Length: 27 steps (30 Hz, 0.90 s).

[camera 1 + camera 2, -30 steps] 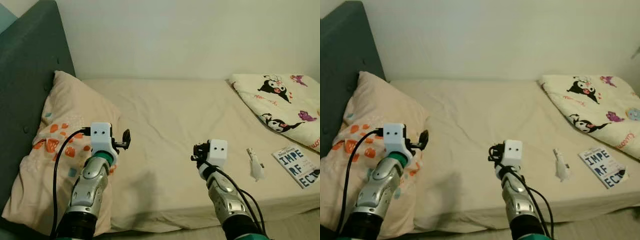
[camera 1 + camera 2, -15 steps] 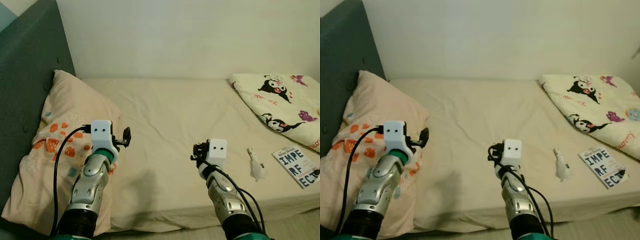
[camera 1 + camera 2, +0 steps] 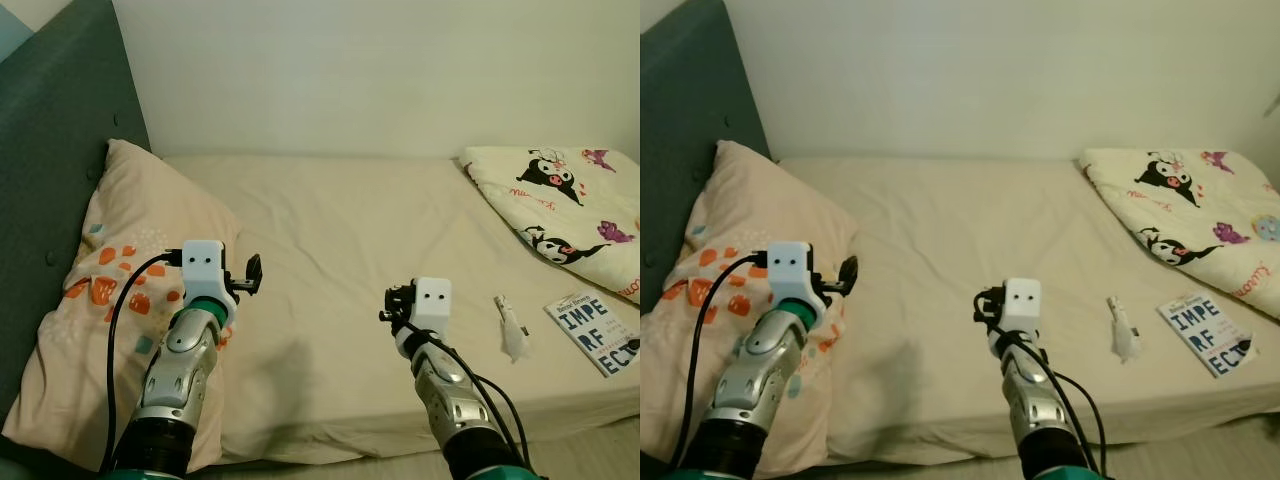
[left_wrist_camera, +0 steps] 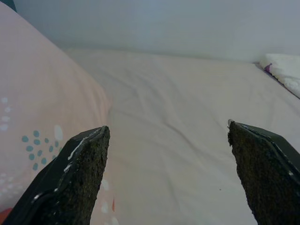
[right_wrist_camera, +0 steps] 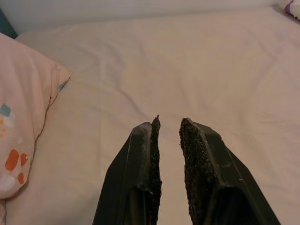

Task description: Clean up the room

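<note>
A crumpled white wrapper [image 3: 512, 328] lies on the bed [image 3: 380, 230], near the bed's front edge on the robot's right. Just beyond it on the same side, also near the front edge, rests a book [image 3: 598, 332] with large dark letters on its cover. Behind the book, a folded blanket [image 3: 565, 205] printed with black-and-pink cartoon figures covers the bed's far right corner.

The right gripper [image 5: 168, 131] hovers above the bed's front part, a little to the left of the wrapper and apart from it; its fingers [image 5: 147, 164] are nearly pressed together, with only a thin gap and nothing between them. The left gripper [image 4: 168, 140] hangs over the bed's left part beside the pillow [image 3: 125, 290], its fingers [image 4: 77, 178] spread wide and empty.

The pillow, pale peach with orange and teal spots, leans against the dark teal headboard [image 3: 55, 150] at the bed's left end. A plain light wall [image 3: 380, 70] rises behind the bed.
</note>
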Available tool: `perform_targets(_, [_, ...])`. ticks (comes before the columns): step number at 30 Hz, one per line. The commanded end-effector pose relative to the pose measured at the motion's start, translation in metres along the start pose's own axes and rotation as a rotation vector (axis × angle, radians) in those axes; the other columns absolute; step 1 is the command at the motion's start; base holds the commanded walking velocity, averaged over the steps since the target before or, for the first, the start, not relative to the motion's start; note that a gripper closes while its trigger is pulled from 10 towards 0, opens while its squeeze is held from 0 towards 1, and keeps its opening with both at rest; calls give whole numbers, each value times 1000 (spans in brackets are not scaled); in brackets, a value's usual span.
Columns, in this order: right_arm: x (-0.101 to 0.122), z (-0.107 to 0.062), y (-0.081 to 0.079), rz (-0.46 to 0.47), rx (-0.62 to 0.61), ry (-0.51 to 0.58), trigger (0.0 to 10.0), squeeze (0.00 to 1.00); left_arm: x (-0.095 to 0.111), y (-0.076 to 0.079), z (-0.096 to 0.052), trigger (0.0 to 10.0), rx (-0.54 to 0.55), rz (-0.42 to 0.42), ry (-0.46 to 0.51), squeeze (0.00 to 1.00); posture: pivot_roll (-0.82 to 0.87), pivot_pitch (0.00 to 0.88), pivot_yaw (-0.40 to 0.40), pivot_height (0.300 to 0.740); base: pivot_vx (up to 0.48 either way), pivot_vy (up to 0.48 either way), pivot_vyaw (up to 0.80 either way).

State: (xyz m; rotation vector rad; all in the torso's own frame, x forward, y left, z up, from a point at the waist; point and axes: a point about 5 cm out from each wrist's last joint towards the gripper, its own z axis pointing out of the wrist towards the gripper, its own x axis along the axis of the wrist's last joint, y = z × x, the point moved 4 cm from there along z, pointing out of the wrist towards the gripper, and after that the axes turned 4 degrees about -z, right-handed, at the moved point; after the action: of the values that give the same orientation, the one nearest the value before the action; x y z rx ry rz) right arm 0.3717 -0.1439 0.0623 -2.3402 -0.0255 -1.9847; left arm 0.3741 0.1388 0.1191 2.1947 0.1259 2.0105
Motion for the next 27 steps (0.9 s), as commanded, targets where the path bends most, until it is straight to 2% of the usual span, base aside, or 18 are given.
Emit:
perform_targets(1, [-6, -2, 4, 4, -13, -21, 10000, 0, -6, 2, -1, 10000, -5, 10, -25, 0, 155, 53, -40, 740, 0, 0, 0])
perform_targets(6, [-7, -2, 2, -6, -2, -26, 10000, 0, -6, 1, -1, 10000, 6, 9, -26, 0, 139, 55, -59, 740, 0, 0, 0])
perform_targets(18, [-4, -3, 6, -11, -7, -15, 10000, 0, -12, -13, -5, 10000, 41, 30, -40, 0, 117, 43, -63, 740, 0, 0, 0])
perform_targets(21, [-7, -4, 6, -15, -4, -20, 10000, 0, -13, -13, -6, 10000, 42, 30, -40, 0, 118, 40, -66, 740, 0, 0, 0])
perform_targets(27, [-6, -3, 2, -30, 13, -20, 10000, 0, -15, -9, -7, 10000, 43, 25, -46, 0, 115, 33, -67, 740, 0, -260, 0])
